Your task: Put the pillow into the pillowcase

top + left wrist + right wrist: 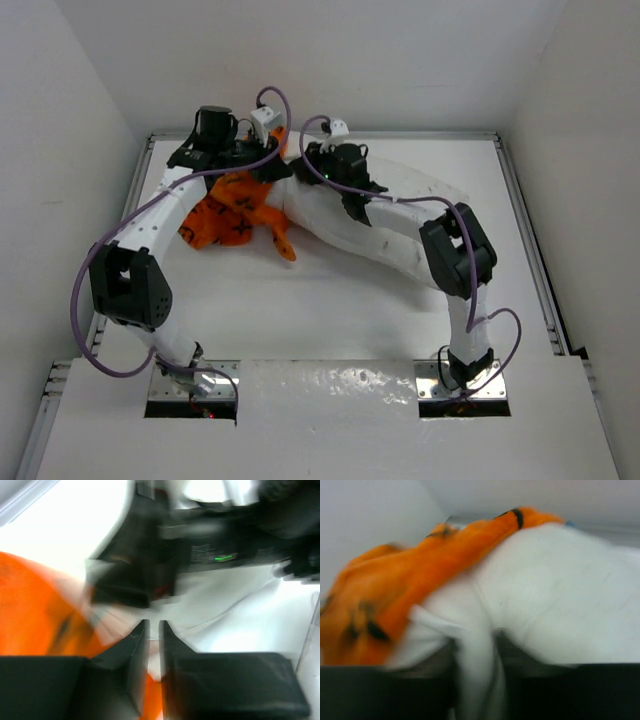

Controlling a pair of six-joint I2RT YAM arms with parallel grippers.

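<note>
Lying on surface (pixel 330 310): pillow (pixel 330 225) w/ pillowcase (pixel 225 215) bunching against its left end, not yet enclosing it. Left pincer (pixel 152 625) nearly closed, hold unclear; right pincer (pixel 475 675) pinching pillow fold. Insertion approx. all remaining.

Bright, even light; blurred wrist views

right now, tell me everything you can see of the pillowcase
The pillowcase is bright orange, fleecy-looking fabric with dark brown printed motifs. It lies crumpled in a heap at the far left of the table, one floppy corner trailing toward the near side. A strip of it drapes over the end of the white pillow, touching it. Orange cloth shows in the narrow gap of the left end effector, so it seems pinched there.
</note>
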